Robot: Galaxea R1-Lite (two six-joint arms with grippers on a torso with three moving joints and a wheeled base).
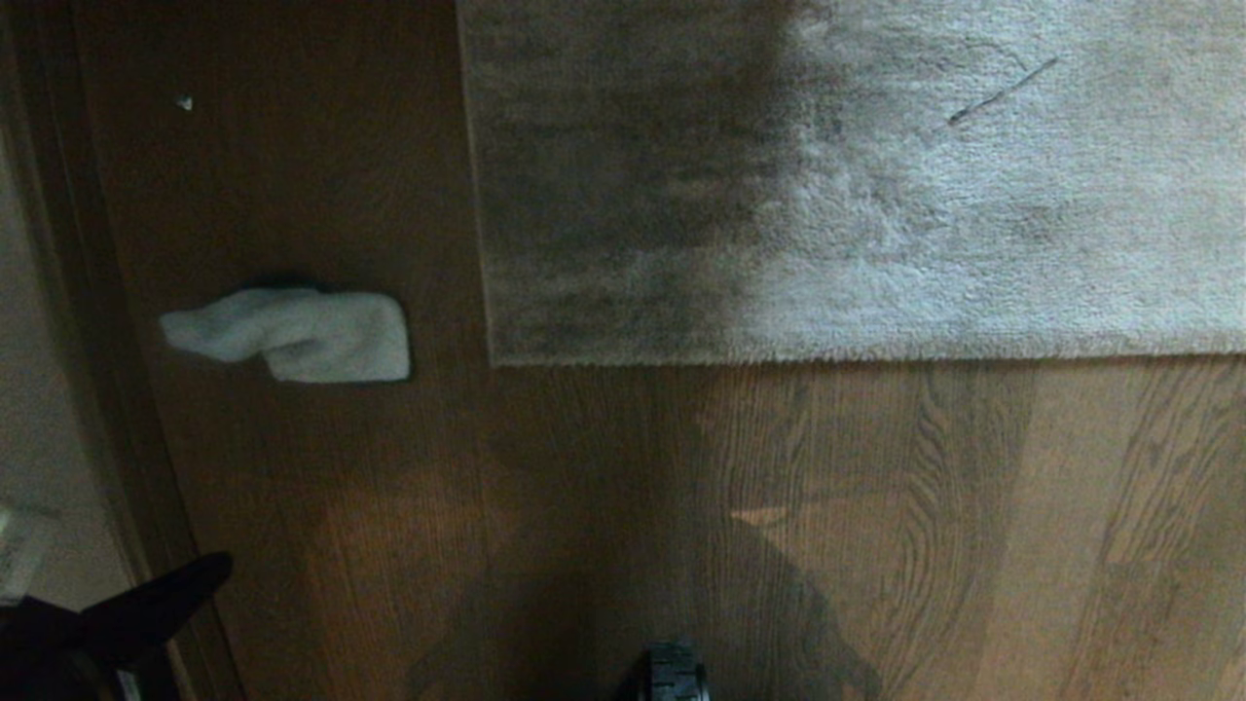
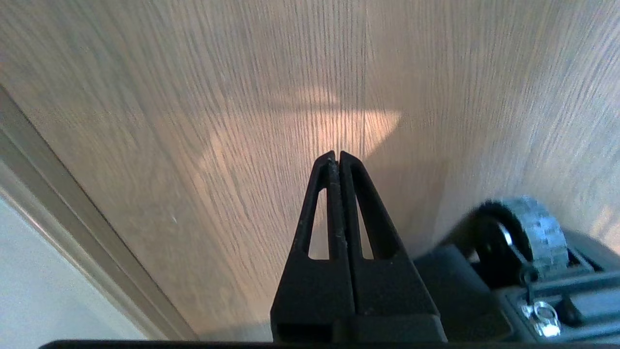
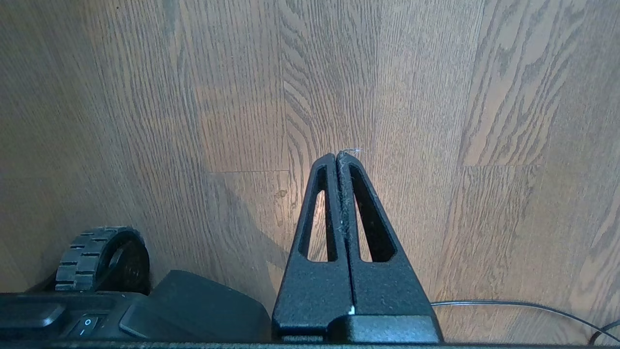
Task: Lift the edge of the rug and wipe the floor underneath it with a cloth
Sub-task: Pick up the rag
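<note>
White cloth (image 1: 292, 334) lies on the floor (image 1: 604, 506), left of the rug edge (image 1: 779, 358), long side pointing toward it. My left jaws (image 1: 195, 574) are nearer, below it, shut and empty. My right jaws (image 3: 343, 156) are shut too.

No legible text, label, brand, number or sign anywhere on floor, rug or cloth.

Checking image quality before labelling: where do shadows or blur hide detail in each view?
Head view: a shadow darkens the rug's left half and the floor; the cloth stays readable. Left wrist view: the floor is smeared with blur, with one bright patch. Right wrist view: sharp wood grain, darker beside the base.
</note>
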